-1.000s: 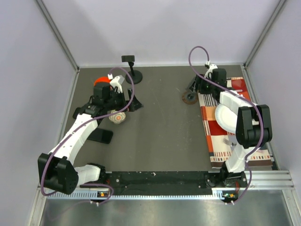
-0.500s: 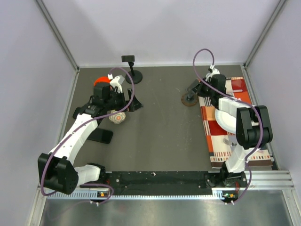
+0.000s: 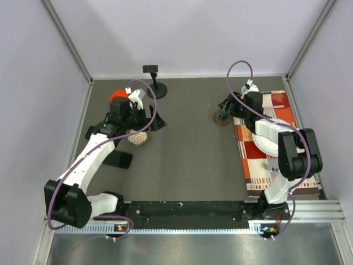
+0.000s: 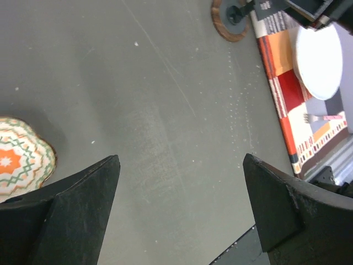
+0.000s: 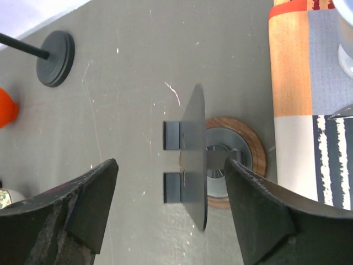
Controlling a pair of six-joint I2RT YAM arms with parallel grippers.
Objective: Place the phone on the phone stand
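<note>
left gripper point(image 4: 181, 165) and right gripper point(image 5: 171, 165) gape wide; the phone point(image 3: 118, 159) lies toward the table's point(image 3: 187, 157) left edge.

Black shapes on a dark grey surface point(image 4: 165, 110)
Phone point(image 3: 118, 159) black, phone stand point(image 3: 157, 90) grey with a wooden foot; cloth point(image 4: 278, 88) patched orange, red, white, part striped; bowl point(image 4: 19, 160) cream with orange-green zigzags.

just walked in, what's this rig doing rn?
Neither arm holds the phone; it lies flat on the table beside the left arm. The wooden-footed phone stand has nothing on it. The left gripper is open over bare table near a patterned dish. The right gripper is open, jaws either side of the grey plate of that stand.
</note>
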